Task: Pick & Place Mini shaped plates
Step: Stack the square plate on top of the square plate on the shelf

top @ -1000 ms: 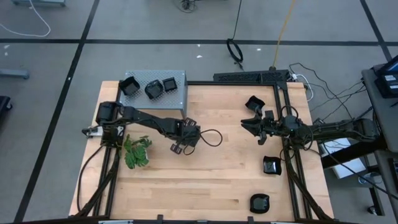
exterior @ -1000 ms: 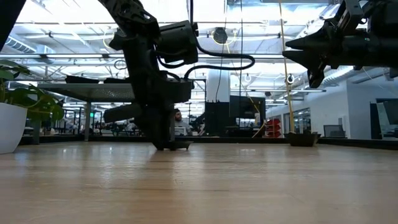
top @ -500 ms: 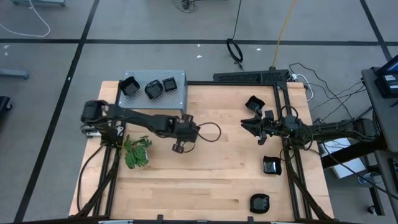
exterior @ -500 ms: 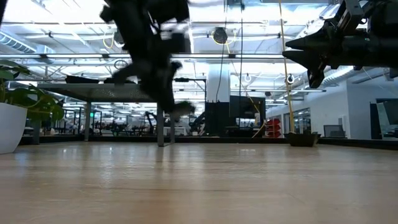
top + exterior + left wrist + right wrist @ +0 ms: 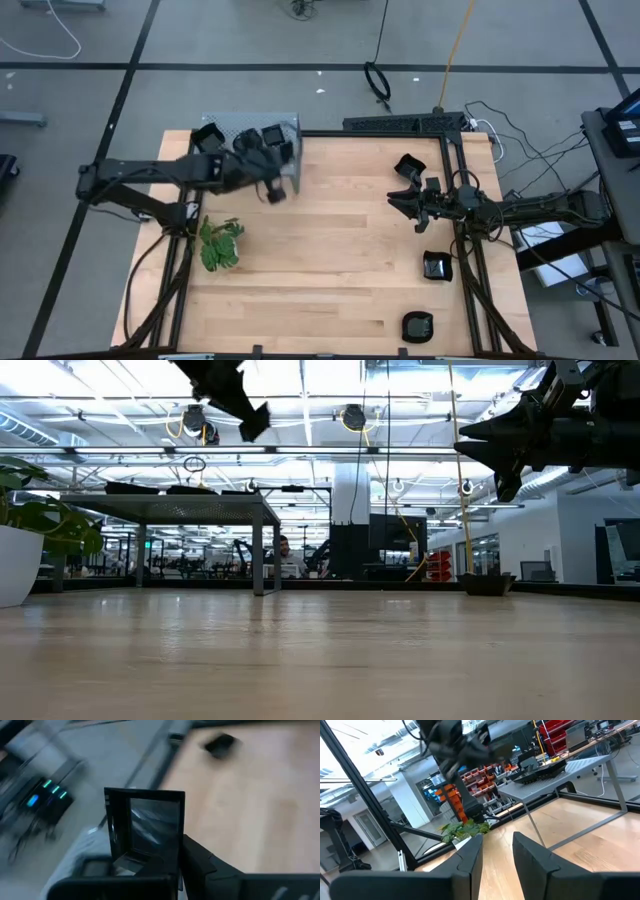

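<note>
- Two arms share the wooden table [image 5: 330, 250]: the left arm reaches toward 11 o'clock, the right waits at about 3 o'clock, probably kept wide so the middle stays free.
- Grey perforated shelf [image 5: 230, 125], off the table's 11 o'clock corner, serves as the drop-off; three black plates [image 5: 207, 137] show on it, and more may sit hidden under the arm. Its far end is bare.
- Green plant [image 5: 220, 245] stands at 9 o'clock, apart from the work.
- Left gripper [image 5: 272, 190] hangs at the shelf's near edge, at a height above the shelf top in the low view, clamped tight on a square black plate [image 5: 145, 827]; the pinch is on one rim, so the dish stands on edge, likely to clear the shelf lip before being laid down.
- Right gripper [image 5: 410, 207] has its fingers parted with nothing between them.
- Three more mini shaped plates lie loose along the right edge: one at 2 o'clock [image 5: 408, 165], one at 4 o'clock [image 5: 436, 266], one at 5 o'clock [image 5: 417, 326], within the right arm's reach.
</note>
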Available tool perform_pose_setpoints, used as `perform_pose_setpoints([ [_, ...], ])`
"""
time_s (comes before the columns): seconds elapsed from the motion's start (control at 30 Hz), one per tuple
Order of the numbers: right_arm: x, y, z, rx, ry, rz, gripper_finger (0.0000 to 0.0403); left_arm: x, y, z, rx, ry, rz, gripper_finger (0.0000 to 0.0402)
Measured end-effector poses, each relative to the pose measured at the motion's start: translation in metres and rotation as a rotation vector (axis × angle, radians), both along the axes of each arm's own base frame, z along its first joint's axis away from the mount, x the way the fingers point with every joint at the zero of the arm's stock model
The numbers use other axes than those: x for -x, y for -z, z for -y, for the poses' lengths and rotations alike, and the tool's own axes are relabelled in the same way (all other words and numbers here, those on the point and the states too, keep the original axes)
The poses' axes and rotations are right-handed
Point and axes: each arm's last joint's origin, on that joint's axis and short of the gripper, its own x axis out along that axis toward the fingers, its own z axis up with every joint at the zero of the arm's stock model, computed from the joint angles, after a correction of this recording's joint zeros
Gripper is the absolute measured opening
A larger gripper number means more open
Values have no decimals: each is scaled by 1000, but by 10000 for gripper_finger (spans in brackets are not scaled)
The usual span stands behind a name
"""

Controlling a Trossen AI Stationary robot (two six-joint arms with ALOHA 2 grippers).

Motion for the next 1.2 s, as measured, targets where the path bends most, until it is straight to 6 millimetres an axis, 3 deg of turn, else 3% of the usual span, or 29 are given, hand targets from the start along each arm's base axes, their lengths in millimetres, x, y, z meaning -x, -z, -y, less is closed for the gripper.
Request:
perform_pose_setpoints([
  [0.2, 0, 0, 0, 0, 0, 0, 94, 14, -8, -35, 77, -289, 153, 14],
  [0.5, 0, 0, 0, 0, 0, 0, 94, 13, 12, -78, 232, -551, 225, 9],
  [0.67, 0, 0, 0, 0, 0, 0, 94, 10, 21, -86, 255, -459, 119, 17],
  [0.83, 0, 0, 0, 0, 0, 0, 94, 11, 21, -89, 177, -223, -30, 5],
  [1.0, 0, 0, 0, 0, 0, 0, 94, 15, 21, -92, 60, -75, -167, 18],
  [1.2, 0, 0, 0, 0, 0, 1, 94, 21, 26, -101, 34, -60, -260, 5],
])
